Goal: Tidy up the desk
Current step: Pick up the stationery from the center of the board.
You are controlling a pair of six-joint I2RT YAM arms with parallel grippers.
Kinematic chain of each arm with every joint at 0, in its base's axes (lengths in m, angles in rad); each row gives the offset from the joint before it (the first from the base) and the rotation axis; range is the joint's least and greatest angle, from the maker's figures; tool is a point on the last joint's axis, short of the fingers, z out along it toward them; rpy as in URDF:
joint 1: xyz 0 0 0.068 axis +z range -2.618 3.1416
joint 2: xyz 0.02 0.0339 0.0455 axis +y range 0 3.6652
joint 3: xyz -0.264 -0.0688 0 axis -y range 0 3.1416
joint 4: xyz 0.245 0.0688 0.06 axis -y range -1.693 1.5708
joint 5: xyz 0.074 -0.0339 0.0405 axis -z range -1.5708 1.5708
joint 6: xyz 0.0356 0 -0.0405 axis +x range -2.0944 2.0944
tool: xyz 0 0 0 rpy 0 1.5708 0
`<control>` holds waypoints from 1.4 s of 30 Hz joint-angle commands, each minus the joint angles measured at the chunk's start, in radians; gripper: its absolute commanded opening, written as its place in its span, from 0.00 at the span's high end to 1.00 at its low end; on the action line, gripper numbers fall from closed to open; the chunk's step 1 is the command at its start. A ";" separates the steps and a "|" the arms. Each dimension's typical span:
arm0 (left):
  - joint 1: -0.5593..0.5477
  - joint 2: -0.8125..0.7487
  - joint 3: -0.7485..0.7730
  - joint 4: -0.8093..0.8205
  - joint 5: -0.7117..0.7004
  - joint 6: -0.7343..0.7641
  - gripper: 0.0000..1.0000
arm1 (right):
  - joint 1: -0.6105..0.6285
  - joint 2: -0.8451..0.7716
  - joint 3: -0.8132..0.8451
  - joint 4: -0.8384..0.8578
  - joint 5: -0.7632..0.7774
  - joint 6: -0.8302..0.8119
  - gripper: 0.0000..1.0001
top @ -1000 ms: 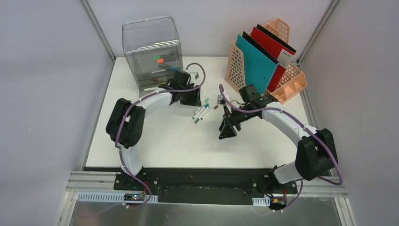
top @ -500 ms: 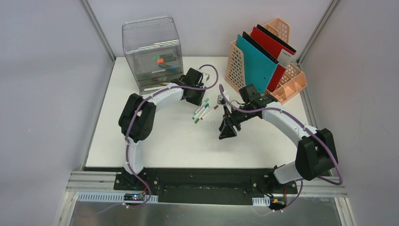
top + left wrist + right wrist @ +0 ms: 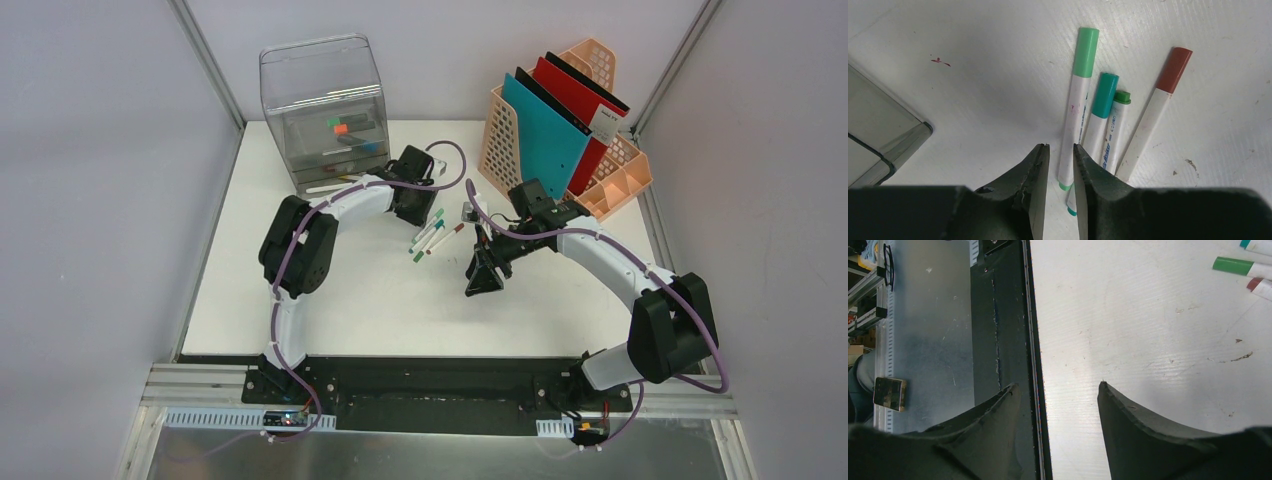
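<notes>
– White surface: where does it lie?
– It fills the middle of the overhead view between grey walls. A black and aluminium rail runs along its near edge, where both arm bases are bolted.
– What is on it?
– Four markers lie side by side near the centre, three caps pointing one way and the dark-green one the other: a light-green marker, a teal marker, a dark-green marker and a red-brown marker. The first three touch along their barrels, and the red-brown one angles slightly away.
– Left fingers?
– Low over the markers' ends and parted by a narrow gap only. The end of the light-green marker shows in that gap. The marker lies flat, and no grip on it is evident.
– Right fingers?
– Moderately apart with nothing between them. They hang over bare surface right of the markers.
– Farther out?
– A clear drawer unit stands at the back left corner. A peach file rack at the back right holds a teal folder and a red folder, both upright.
</notes>
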 commanded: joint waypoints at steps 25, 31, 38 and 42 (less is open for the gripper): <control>-0.018 0.071 0.063 -0.015 0.010 0.015 0.73 | 0.003 -0.024 0.039 0.000 -0.016 -0.026 0.39; -0.028 0.082 0.064 -0.036 -0.047 0.027 0.71 | 0.002 -0.024 0.039 -0.001 -0.016 -0.028 0.39; -0.028 0.090 0.055 -0.043 -0.045 0.031 0.74 | 0.003 -0.025 0.040 -0.002 -0.015 -0.030 0.39; -0.028 0.085 0.046 -0.042 -0.044 0.026 0.88 | 0.003 -0.027 0.040 -0.002 -0.015 -0.031 0.39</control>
